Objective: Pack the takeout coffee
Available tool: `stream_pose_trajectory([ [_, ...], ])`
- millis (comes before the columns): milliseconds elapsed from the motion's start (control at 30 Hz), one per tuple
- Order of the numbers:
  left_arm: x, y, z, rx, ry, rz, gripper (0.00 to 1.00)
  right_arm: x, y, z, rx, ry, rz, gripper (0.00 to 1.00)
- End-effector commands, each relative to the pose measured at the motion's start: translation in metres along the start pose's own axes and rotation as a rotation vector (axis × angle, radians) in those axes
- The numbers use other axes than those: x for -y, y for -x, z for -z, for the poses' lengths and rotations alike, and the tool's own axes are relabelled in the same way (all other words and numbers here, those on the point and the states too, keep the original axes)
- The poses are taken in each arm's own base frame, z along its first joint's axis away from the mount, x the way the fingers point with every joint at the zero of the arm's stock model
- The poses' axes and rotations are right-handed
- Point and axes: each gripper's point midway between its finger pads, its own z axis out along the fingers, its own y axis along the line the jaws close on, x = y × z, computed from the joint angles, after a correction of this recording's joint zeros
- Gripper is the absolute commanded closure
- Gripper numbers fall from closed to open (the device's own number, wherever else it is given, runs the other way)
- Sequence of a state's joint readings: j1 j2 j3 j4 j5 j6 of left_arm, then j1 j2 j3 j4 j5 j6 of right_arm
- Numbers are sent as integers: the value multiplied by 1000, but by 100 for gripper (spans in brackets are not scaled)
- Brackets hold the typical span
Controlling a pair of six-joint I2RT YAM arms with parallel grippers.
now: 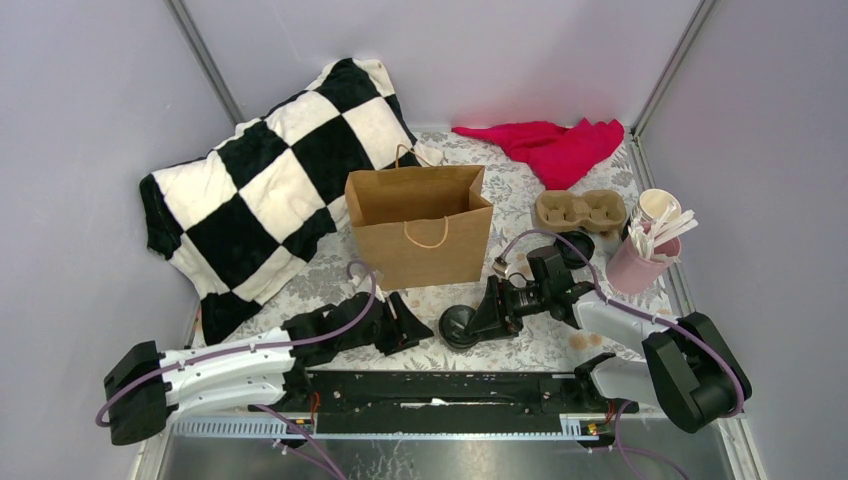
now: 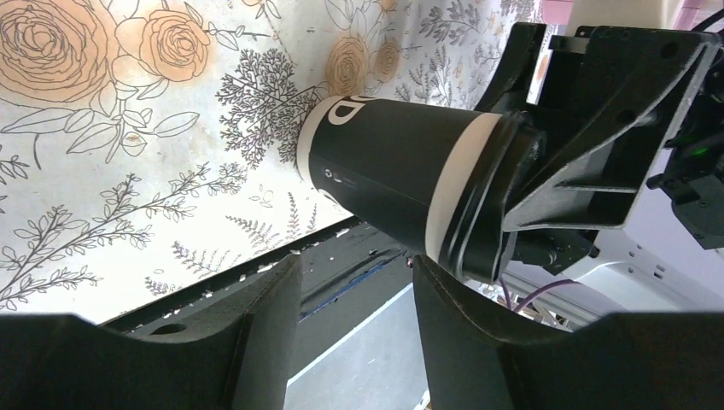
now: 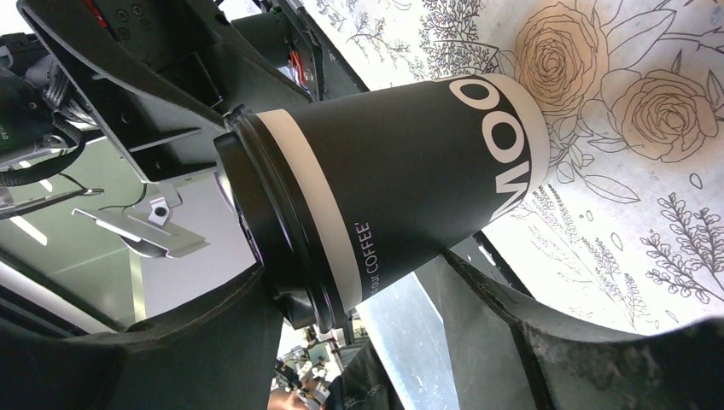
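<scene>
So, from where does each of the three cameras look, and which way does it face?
Top external: above and behind the bases, looking down at the table; left arm and right arm show.
Left wrist: on the left arm, facing the coffee cup; the left tool shows below.
Right wrist: on the right arm, facing the same cup; the right tool straddles it.
All three share that cup.

On coffee cup (image 3: 410, 188): "MOO", "your COFFEE".

The coffee cup (image 3: 401, 188) is black with white bands, the pillow (image 1: 270, 190) black-and-white checked, the bag (image 1: 420, 240) brown.
</scene>
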State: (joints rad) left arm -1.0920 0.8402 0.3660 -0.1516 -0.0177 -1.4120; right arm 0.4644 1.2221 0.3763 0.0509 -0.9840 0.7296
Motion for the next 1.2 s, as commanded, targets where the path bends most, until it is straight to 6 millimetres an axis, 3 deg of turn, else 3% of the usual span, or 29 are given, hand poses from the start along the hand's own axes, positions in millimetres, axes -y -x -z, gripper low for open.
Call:
stream_pose_trajectory([
  [0, 22, 0, -3, -3, -89, 30, 45, 29, 4, -2, 42, -134, -9, 31],
  [233, 28, 4, -3, 12, -80, 10, 35, 28, 5, -1, 40, -138, -4, 31],
  [600, 37, 13, 3, 57, -102, 14, 32, 33, 1, -1, 30, -148, -2, 31],
  [867, 39, 8, -7, 25, -75, -19, 31, 32, 3, -2, 26, -145, 1, 32],
  [1000, 33, 6, -11, 16, -43, -29, 32, 30, 4, -1, 30, -145, 7, 32],
  [1167, 6, 1, -19, -9, 80, -34, 35, 33, 3, -1, 29, -156, 0, 32],
])
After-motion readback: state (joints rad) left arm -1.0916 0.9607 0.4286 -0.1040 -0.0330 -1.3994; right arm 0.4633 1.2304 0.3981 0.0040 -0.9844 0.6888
